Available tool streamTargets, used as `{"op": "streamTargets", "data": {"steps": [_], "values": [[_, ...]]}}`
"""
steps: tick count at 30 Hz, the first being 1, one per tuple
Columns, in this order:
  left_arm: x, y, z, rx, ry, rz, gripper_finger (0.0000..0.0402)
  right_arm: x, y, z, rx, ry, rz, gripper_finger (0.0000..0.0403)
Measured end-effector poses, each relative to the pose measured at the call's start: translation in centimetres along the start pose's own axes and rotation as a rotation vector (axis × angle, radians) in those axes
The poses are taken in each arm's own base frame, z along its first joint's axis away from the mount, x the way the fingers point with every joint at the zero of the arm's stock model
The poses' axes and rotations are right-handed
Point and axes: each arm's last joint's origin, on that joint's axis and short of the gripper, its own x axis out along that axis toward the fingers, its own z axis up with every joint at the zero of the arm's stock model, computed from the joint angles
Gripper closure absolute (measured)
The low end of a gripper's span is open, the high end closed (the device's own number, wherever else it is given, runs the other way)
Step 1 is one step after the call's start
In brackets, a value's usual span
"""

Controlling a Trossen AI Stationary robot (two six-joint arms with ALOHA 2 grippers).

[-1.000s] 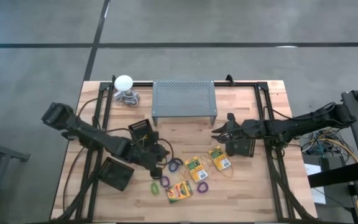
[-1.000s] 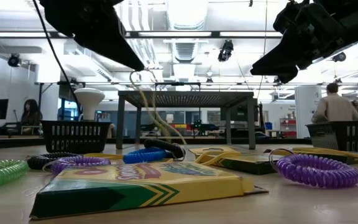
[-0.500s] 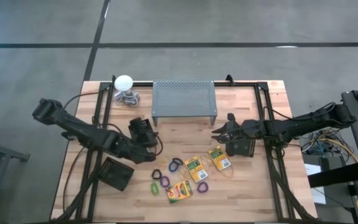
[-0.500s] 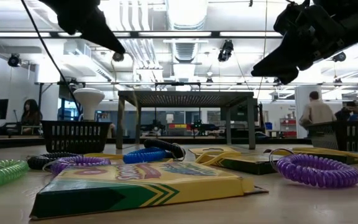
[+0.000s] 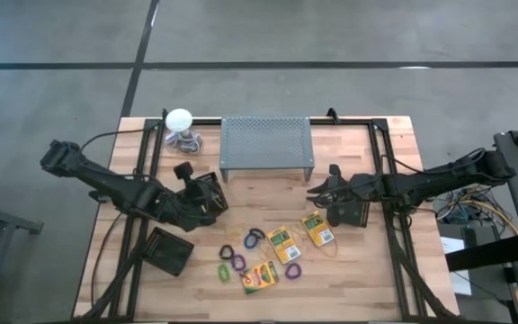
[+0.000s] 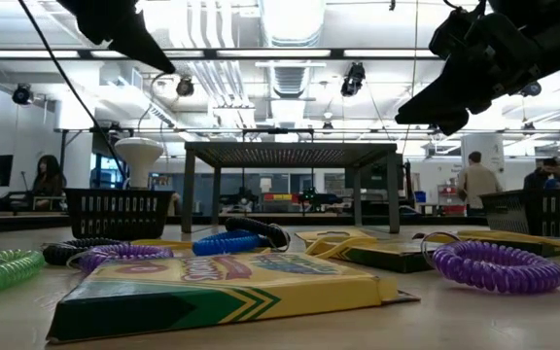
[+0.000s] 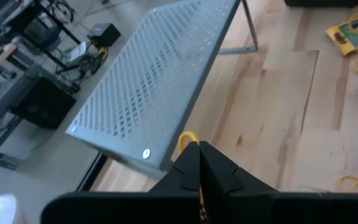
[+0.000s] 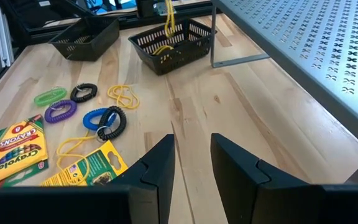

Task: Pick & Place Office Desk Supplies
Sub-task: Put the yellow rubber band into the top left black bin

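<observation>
We see the office supplies lying loose on the wooden table (image 5: 349,279), gathered toward its 6 o'clock edge in the overhead view. Three crayon boxes lie there: one (image 5: 260,276) lowest, one (image 5: 283,243) in the middle, one (image 5: 317,229) nearest the right arm. Coil loops sit around them: green (image 5: 225,270), purple (image 5: 292,268), blue (image 5: 255,241) and black (image 6: 66,251). Yellowish rubber bands (image 8: 123,94) lie on the bare wood beside the loops.

At 9 o'clock from this cluster the left gripper (image 5: 190,176) hangs over a black mesh basket (image 5: 207,193). Its fingers are pressed together on a yellow rubber band (image 7: 187,140), and band loops dangle into the basket in the right wrist view. A second black basket (image 5: 167,252) rests toward 7 o'clock.

At 3 o'clock the right gripper (image 5: 314,191) hovers above the table, its fingers spread with nothing between them.

Toward 12 o'clock stands the grey perforated metal stand (image 5: 267,144), and at 11 o'clock a white ball-topped object (image 5: 179,120).

Beyond the table, the level view shows a bright room with ceiling lights, desks and several people (image 6: 474,179) in the distance.
</observation>
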Motion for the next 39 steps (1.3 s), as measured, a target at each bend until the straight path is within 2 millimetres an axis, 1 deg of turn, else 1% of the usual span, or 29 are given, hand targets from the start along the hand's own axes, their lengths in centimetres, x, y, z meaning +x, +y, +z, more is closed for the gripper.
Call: {"op": "streamTargets", "data": {"steps": [11, 20, 25, 28, 33, 39], "values": [[1.0, -0.7, -2.8, -0.084, 0.087, -0.038, 0.0401, 0.0, 0.0, 0.0, -0.003, 0.0, -0.002, 0.0303], [1.2, -0.8, -3.4, -0.089, 0.107, -0.048, 0.0401, 0.0, 0.0, 0.0, -0.003, 0.0, -0.001, 0.0303], [1.2, -0.8, -3.4, -0.167, 0.112, -0.05, 0.0399, 0.0, 0.0, 0.0, -0.003, 0.0, -0.001, 0.0303], [1.2, -0.8, -3.4, -0.182, 0.113, -0.05, 0.0381, 0.0, 0.0, 0.0, -0.003, -0.001, -0.001, 0.0303], [1.2, -0.9, -3.5, -0.192, 0.14, -0.096, 0.033, 0.0, 0.0, 0.0, 0.001, -0.001, -0.001, 0.0303], [1.1, -0.9, -3.4, -0.215, 0.141, -0.097, 0.0273, 0.0, 0.0, 0.0, 0.004, -0.001, -0.001, 0.0303]]}}
